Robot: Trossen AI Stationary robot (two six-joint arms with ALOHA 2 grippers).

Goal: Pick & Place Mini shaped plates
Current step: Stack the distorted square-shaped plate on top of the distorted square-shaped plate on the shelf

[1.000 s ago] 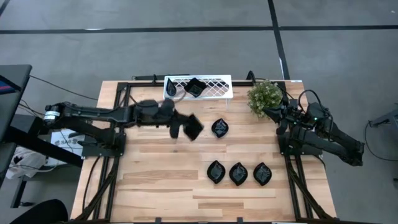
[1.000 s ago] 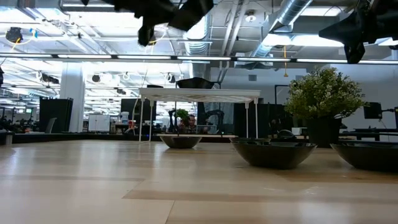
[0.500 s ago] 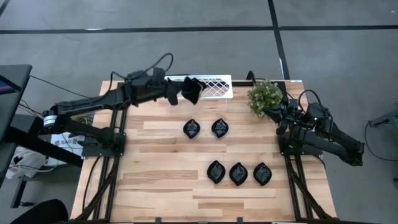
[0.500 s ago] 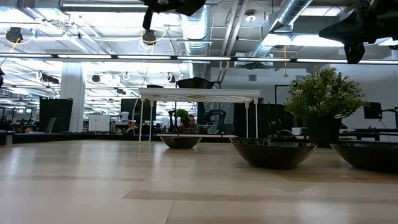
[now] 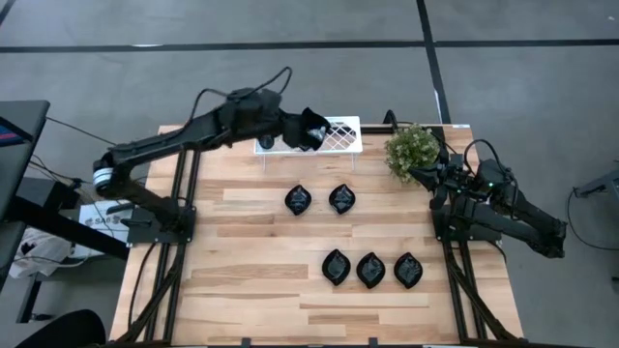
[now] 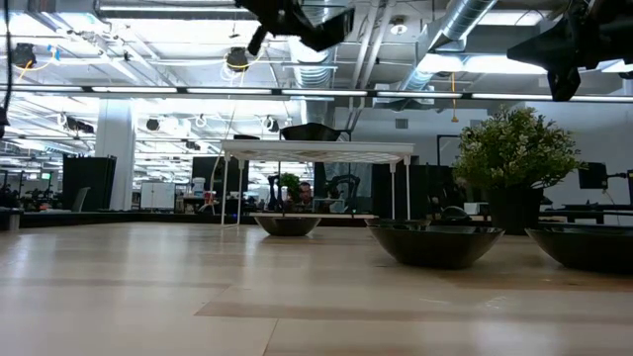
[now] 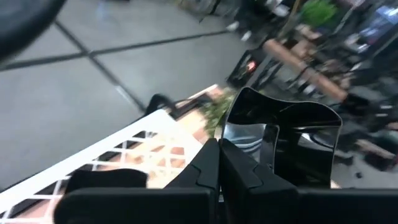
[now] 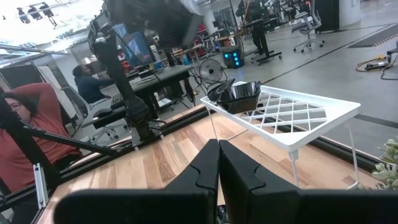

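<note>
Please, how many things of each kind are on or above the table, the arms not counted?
Black mini plates: 7, one of them held by the left gripper
White lattice tray: 1
Potted plant: 1
Total: 9

A light wooden counter (image 5: 251, 271) made of joined planks is sitting on a grey floor (image 5: 290, 77) crossed by dark lines. A white lattice tray (image 5: 338, 133) on thin legs is standing at the counter's far edge. Beside it, at the far right corner, a green potted plant (image 5: 412, 150) is standing upright. Beyond the counter, a person in a red top (image 8: 22, 155) is sitting with an arm raised, and another person (image 8: 87, 84) is sitting at a desk.
</note>
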